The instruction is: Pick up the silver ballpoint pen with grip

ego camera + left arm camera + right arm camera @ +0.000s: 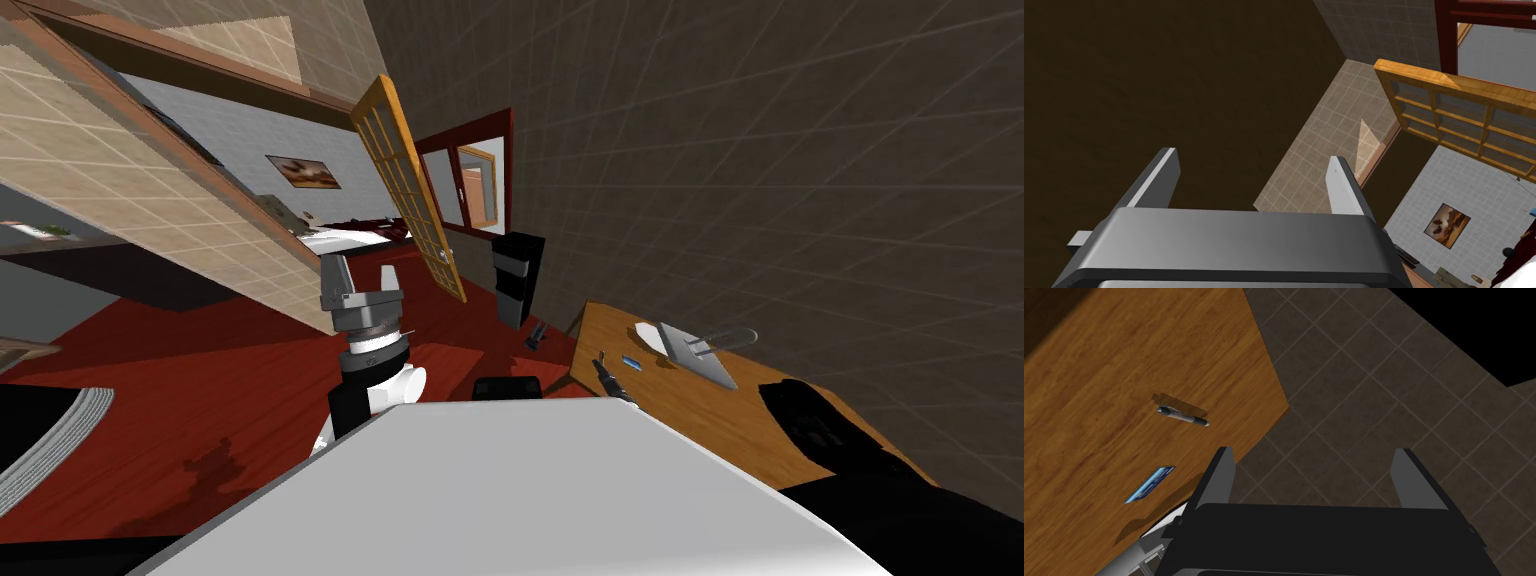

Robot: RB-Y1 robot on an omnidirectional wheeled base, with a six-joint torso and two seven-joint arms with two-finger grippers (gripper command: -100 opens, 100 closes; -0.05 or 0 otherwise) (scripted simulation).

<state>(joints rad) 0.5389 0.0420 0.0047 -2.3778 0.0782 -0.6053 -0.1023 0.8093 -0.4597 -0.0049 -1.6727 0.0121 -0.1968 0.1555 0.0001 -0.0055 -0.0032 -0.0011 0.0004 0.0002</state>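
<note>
pen: the pen [1183, 416] lay flat on the table [1114, 358], close to the table's edge. In the head view it sat just right of centre, at the tabletop's left corner.
pen look: slim, with a silver barrel and a dark section toward one end. I took the dark part for the grip.
right gripper: the right gripper [1316, 480] had its blades spread wide with nothing between them. It hung facing the dark tiled wall just past the table edge.
offset: the pen was out beyond the blade nearer the table and off to that side. No contact.
why open: my read is that the blades were pre-opened for a top-down pinch, since the gap was far wider than the barrel.
why there: this looked like the approach leg. The hand was lined up with the table's edge, not with the pen.
left gripper: the left gripper [363, 275] was raised left of centre in the head view, blades apart and empty. It was probably parked clear of the working arm.
card: a small blue card [1150, 484] lay on the wood near the pen but apart from it, and nearer the gripper. It was likely no obstacle, though it sat close to the approach path.
stage: nothing was held and the pick had not begun.
next: I'd shift the hand over the tabletop, set the blades across the barrel, then descend.
risk: the pen was a thin round body lying low on wood. The blades would have to come almost to the surface, and an off-centre close could roll it toward the edge.
</note>
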